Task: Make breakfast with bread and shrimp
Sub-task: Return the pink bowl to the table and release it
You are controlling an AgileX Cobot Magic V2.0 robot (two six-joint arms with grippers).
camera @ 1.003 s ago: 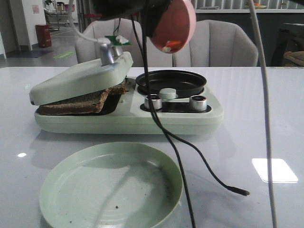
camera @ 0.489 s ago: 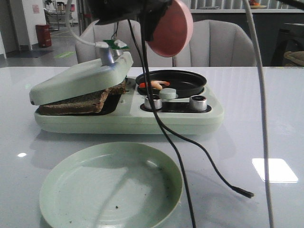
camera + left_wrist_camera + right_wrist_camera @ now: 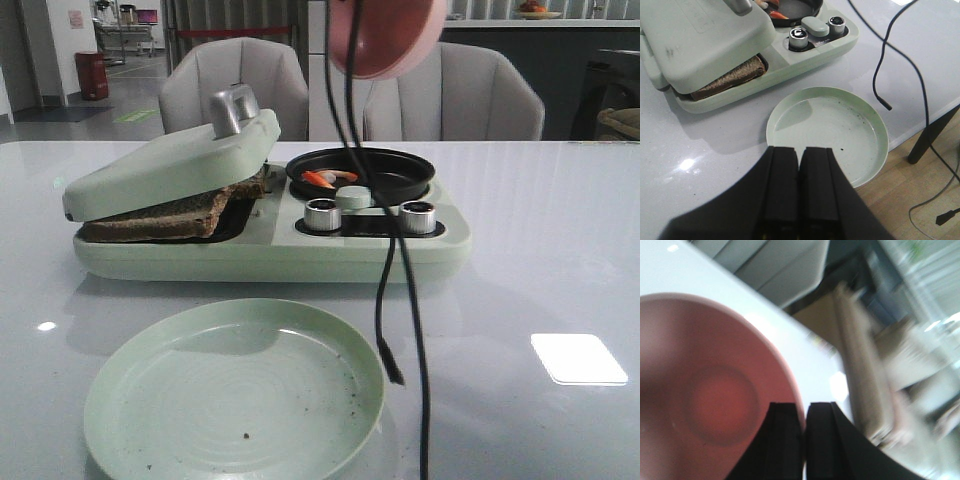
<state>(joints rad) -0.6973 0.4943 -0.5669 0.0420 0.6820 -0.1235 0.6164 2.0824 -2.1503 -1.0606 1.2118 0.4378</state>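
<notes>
The bread [image 3: 170,215] lies dark and toasted in the pale green breakfast maker [image 3: 270,250], under its half-lowered lid [image 3: 170,165]; it also shows in the left wrist view [image 3: 730,82]. The shrimp [image 3: 330,178] lie in the maker's round black pan [image 3: 400,170], also seen from the left wrist [image 3: 779,15]. My right gripper [image 3: 804,410] is shut on the rim of an empty pink bowl [image 3: 705,400], held tilted high above the pan [image 3: 385,35]. My left gripper [image 3: 800,152] is shut and empty high up to the left of the green plate [image 3: 827,132].
The green plate [image 3: 235,390] sits in front of the maker and holds only crumbs. A black cable [image 3: 395,290] hangs from the right arm across the maker's knobs [image 3: 322,214]. The table's edge and a table leg [image 3: 932,137] are to the right of the plate.
The shrimp dropped from the pink bowl into the black pan. The bowl then rose and shifted right, the arm left the front view, and the hanging cable swung.
</notes>
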